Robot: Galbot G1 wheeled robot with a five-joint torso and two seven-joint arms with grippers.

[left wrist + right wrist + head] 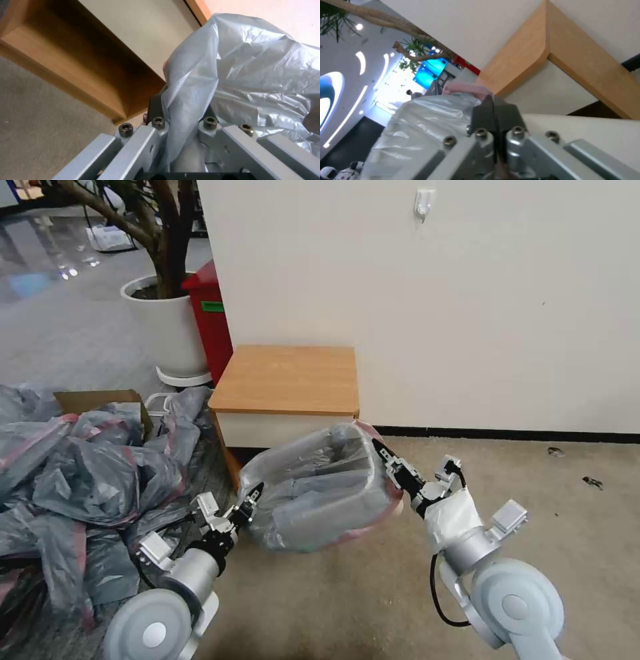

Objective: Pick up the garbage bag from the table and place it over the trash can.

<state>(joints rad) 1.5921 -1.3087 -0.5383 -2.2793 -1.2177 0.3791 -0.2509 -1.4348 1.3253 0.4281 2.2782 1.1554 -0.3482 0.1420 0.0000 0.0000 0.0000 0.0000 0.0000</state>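
Thin crinkly plastic, light and slippery: garbage bag [313, 493] draped over trash can [363, 473], below table [287, 380]. Pinched at opposite rims by left gripper [252, 499] and right gripper [383, 452]. Best held at pink band.

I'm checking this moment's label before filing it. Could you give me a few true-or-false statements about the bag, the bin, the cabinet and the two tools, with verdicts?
1. The garbage bag lies flat on the table. False: it is stretched over the trash can on the floor in front of the table.
2. The left tool is at the bag's left side with plastic caught between its fingers. True.
3. The right tool hangs open, well clear of the bag. False: it is shut at the bag's pinkish rim on the right side.
4. The heap of grey bags lies on the floor to the robot's left. True.
5. The tabletop carries the trash can. False: the can is on the floor.
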